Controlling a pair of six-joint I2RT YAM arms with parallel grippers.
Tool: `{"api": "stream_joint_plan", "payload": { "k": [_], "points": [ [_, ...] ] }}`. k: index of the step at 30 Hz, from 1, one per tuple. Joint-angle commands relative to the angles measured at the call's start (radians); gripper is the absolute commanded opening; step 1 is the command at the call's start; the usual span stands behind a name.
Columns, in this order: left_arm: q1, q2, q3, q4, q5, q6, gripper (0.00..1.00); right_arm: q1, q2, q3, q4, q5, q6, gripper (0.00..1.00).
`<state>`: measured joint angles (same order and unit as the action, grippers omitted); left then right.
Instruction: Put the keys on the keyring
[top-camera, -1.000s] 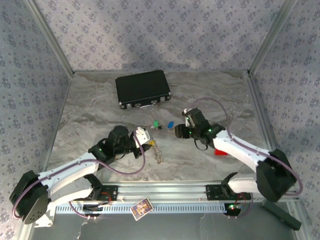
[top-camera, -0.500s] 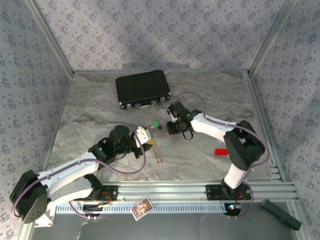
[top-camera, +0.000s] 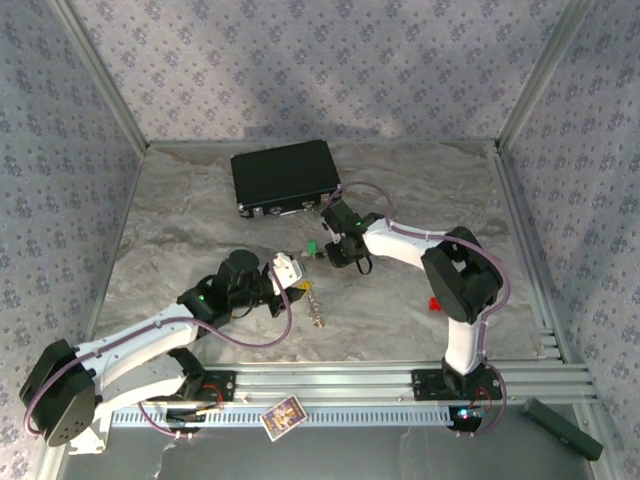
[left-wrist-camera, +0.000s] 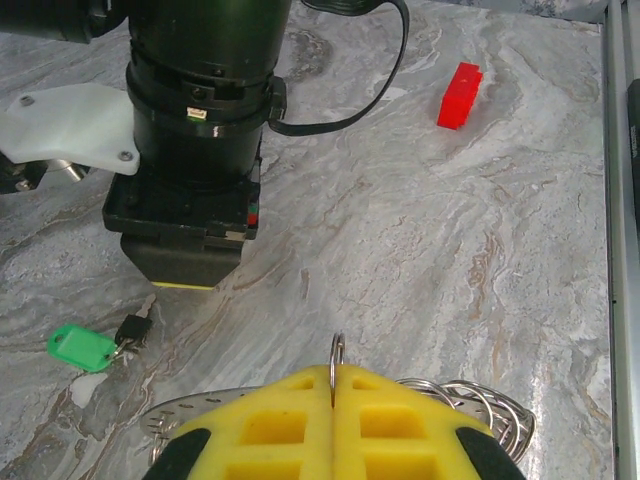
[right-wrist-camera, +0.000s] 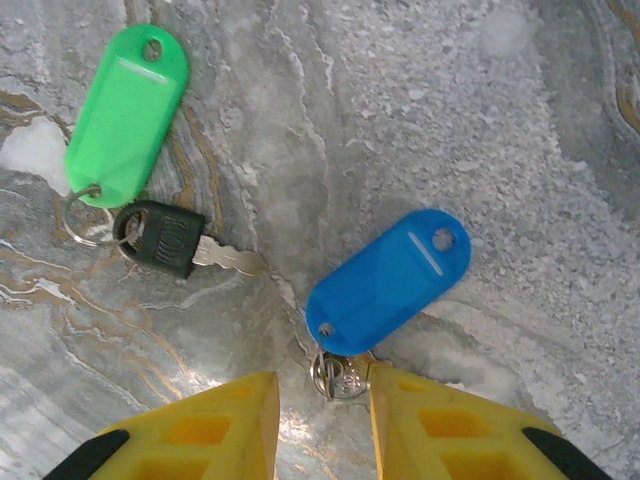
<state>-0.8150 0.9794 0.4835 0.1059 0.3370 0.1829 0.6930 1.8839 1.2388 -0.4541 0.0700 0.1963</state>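
While L claw (left-wrist-camera: 335, 388) clamps thin metal ring (left-wrist-camera: 334, 354), R claw (right-wrist-camera: 322, 388) gapes astride blue key (right-wrist-camera: 390, 280); green key (right-wrist-camera: 128, 115), red block (left-wrist-camera: 459, 96) nearby.

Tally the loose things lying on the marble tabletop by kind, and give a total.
keys: 2 (green key, blue key)
keyring: 0
black case: 1
red block: 1
total: 4

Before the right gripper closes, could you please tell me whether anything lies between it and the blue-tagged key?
Nothing visible does. The metal end of the blue-tagged key lies on the table between the open jaws of the right gripper; the green-tagged key lies apart, to the left in the right wrist view.
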Motion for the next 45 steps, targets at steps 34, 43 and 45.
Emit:
{"api": "stream_joint_plan", "payload": {
  "k": [34, 43, 45],
  "points": [
    [-0.008, -0.04, 0.032, -0.023, 0.015, 0.033, 0.0, 0.118, -0.307, -0.168, -0.207, 0.114, -0.013, 0.0],
    [-0.009, -0.048, 0.024, -0.015, 0.036, 0.029, 0.0, 0.175, -0.67, -0.319, -0.074, 0.02, -0.108, 0.0],
    [-0.01, -0.047, 0.023, -0.012, 0.039, 0.023, 0.0, 0.177, -0.721, -0.344, -0.024, -0.009, -0.131, 0.0]
  ]
}}
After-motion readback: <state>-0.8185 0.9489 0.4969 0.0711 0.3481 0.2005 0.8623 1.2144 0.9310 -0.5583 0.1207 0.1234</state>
